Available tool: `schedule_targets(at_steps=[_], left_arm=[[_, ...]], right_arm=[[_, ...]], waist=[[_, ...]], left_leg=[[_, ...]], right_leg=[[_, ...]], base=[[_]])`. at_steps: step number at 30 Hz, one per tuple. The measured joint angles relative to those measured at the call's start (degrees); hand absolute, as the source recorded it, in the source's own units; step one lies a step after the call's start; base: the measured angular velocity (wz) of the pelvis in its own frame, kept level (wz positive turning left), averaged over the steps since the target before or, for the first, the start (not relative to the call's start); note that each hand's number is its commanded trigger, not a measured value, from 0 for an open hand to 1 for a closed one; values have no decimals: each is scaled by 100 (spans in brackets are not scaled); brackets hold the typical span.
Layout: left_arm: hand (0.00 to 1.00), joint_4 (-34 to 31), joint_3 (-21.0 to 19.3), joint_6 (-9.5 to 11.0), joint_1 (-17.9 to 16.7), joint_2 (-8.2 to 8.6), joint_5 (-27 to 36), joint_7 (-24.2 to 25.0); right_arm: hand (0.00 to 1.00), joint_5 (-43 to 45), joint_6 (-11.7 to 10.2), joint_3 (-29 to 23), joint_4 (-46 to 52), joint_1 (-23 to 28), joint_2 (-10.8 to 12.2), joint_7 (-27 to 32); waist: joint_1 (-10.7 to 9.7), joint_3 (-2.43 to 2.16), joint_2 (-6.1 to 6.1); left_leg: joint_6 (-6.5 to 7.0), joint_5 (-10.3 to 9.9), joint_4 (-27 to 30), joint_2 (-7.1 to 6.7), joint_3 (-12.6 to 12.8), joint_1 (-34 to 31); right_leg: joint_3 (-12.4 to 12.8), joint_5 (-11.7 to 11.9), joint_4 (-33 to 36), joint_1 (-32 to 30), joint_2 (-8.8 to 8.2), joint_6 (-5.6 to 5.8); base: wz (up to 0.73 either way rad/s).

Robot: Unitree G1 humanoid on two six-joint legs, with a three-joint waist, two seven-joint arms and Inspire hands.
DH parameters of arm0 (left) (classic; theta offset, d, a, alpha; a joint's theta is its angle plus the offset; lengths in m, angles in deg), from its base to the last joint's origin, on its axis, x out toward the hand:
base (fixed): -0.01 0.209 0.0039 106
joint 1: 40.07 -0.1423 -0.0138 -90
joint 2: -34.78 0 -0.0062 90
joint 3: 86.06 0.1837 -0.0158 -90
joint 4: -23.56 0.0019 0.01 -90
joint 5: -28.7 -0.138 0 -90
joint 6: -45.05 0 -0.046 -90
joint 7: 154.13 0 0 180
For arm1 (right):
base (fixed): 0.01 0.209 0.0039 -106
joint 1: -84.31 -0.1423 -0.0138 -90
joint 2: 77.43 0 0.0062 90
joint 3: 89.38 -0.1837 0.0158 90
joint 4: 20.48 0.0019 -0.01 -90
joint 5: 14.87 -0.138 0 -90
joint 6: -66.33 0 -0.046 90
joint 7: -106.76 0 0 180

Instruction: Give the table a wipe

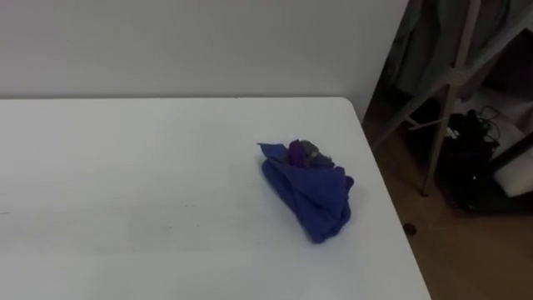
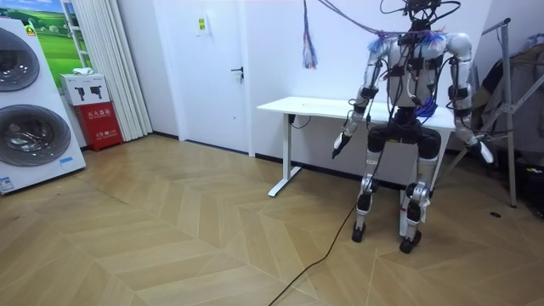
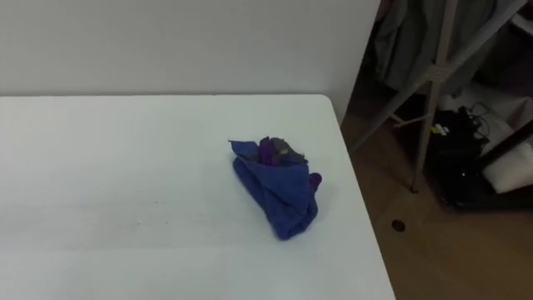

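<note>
A crumpled blue cloth [image 1: 308, 193] lies near the white bench's [image 1: 125, 183] right edge, toward its far right corner. The left hand [image 2: 338, 146] and right hand [image 2: 484, 153] hang low, empty; how open they are I cannot tell. A clumsy reach could shove the cloth off that edge.

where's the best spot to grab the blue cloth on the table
Probably the raised, bunched top of the blue cloth, coming down from above with the right hand: it sits heaped up near the table's right edge, that hand's side.
</note>
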Motion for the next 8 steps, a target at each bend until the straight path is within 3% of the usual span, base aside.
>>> schedule_targets(at_steps=[8], left_arm=[[0,14,448,9,172,75,68,-21]], right_arm=[[0,296,9,681,23,-115,77,-509]], waist=[[32,11,47]], left_leg=[[-20,12,-7,13,-40,-32]], right_leg=[[-89,0,6,9,8,3]], base=[[3]])
